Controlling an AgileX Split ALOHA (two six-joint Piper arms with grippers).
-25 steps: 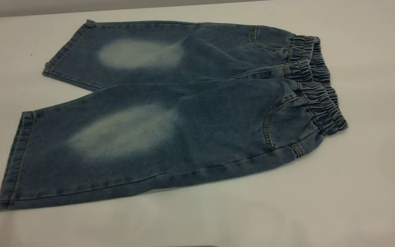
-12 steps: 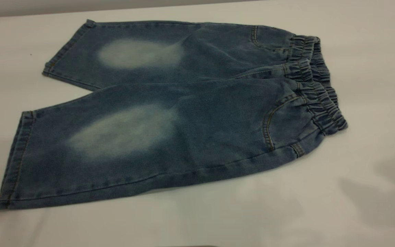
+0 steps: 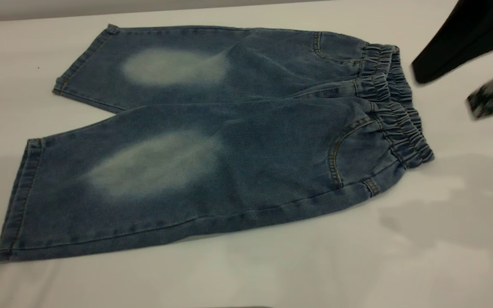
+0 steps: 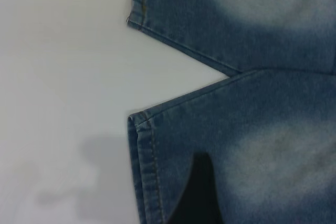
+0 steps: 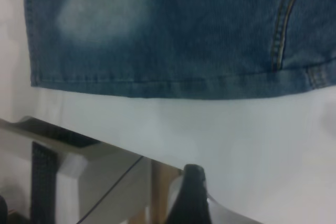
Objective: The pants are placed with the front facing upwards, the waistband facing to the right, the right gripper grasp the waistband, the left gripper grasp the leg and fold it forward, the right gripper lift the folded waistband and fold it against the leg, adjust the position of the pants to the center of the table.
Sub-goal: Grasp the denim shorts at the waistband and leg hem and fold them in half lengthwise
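Observation:
The blue denim pants (image 3: 250, 137) lie flat on the white table (image 3: 443, 256), front up, with a pale oval on each leg. The gathered waistband (image 3: 394, 107) points right and the leg hems point left. My right gripper (image 3: 445, 92) hangs open at the upper right, just beyond the waistband and not touching it; one fingertip (image 3: 486, 96) is scuffed white. My left gripper (image 4: 257, 182) is outside the exterior view. In its wrist view one black finger (image 4: 198, 192) hovers over a pants leg (image 4: 273, 129) near the hem, open, with nothing held.
The right wrist view shows the table's near edge (image 5: 105, 145) with frame parts below it, and the pants' near side seam (image 5: 173, 85). Bare tabletop surrounds the pants, widest in front and to the right.
My right gripper has come into the exterior view from the upper right, and its shadow has spread over the table at the right. The pants have not moved.

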